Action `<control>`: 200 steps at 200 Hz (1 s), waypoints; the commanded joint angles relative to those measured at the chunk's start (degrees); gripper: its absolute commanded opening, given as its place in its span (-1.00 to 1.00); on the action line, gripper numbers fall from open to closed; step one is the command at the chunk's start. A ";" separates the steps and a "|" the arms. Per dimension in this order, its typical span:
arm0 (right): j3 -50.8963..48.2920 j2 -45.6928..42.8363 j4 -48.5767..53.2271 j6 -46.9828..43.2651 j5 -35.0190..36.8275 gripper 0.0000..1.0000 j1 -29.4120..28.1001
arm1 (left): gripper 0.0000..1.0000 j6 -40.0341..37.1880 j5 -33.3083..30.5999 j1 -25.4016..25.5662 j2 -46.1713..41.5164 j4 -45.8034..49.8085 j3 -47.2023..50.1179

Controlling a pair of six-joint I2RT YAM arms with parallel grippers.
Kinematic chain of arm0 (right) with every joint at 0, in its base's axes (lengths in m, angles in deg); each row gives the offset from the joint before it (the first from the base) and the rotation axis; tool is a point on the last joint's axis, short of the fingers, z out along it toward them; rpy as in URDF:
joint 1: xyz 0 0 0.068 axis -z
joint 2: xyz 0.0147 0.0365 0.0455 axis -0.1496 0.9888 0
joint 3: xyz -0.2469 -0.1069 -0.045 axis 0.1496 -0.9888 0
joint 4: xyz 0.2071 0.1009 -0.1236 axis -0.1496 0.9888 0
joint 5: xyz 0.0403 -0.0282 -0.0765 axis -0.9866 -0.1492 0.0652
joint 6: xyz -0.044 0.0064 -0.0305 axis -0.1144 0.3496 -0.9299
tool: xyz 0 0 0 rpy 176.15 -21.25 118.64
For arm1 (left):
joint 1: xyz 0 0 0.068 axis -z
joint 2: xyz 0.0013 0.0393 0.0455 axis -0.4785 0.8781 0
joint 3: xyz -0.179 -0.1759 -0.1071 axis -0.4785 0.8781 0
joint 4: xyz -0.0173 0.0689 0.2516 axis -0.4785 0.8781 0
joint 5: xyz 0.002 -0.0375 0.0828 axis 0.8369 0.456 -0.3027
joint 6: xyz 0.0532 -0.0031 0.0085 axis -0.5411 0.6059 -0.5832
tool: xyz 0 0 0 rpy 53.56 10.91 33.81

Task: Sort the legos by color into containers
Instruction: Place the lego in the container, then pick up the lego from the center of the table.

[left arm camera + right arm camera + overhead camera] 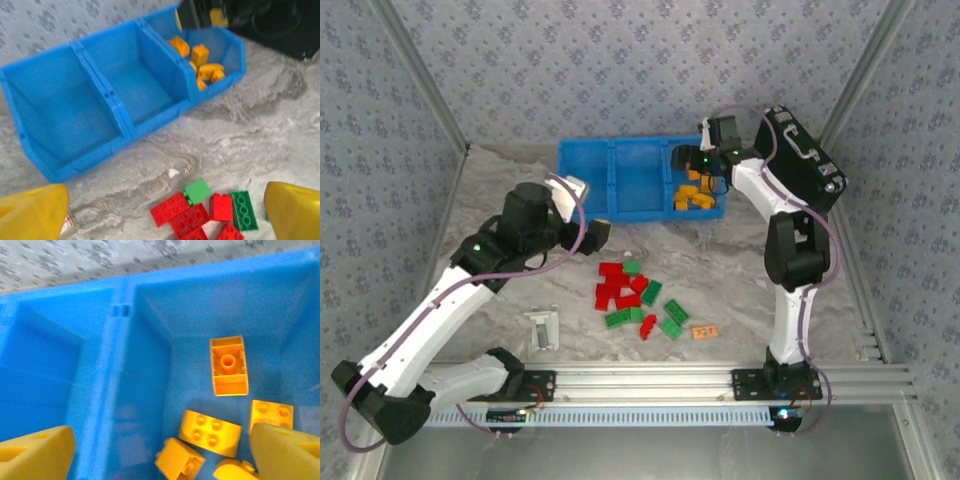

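Right claw (160, 455) hangs spread wide and empty over the right-hand compartment (150, 365) of the blue tray (75, 167), orange-yellow legos (229, 366) lying loose on its floor just below. Left claw (162, 212), fingers apart too and gripping nothing, hovers above the red and green legos (190, 220) scattered on the marbled bench (260, 125), in front of the tray.

Blue tray (635, 180) w/ orange-yellow legos (695, 196); red & green legos (610, 292) on grey marbled table (740, 270); walls (620, 60) blue-grey floral.
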 commanded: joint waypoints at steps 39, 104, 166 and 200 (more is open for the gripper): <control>-11.65 -21.56 -3.70 -16.72 12.65 0.99 -9.09 | 1.00 -2.43 6.78 0.37 4.71 -7.02 9.37; -24.65 -31.69 1.66 -13.23 5.35 0.99 -8.22 | 1.00 0.69 5.67 1.17 15.72 -9.64 8.77; -39.20 -42.37 2.93 -4.68 3.33 0.99 -9.95 | 1.00 13.99 -0.19 5.42 27.98 -6.76 1.68; -45.18 -48.78 2.79 -2.57 1.14 0.98 -10.66 | 1.00 18.65 -3.30 9.72 35.12 -6.95 -1.08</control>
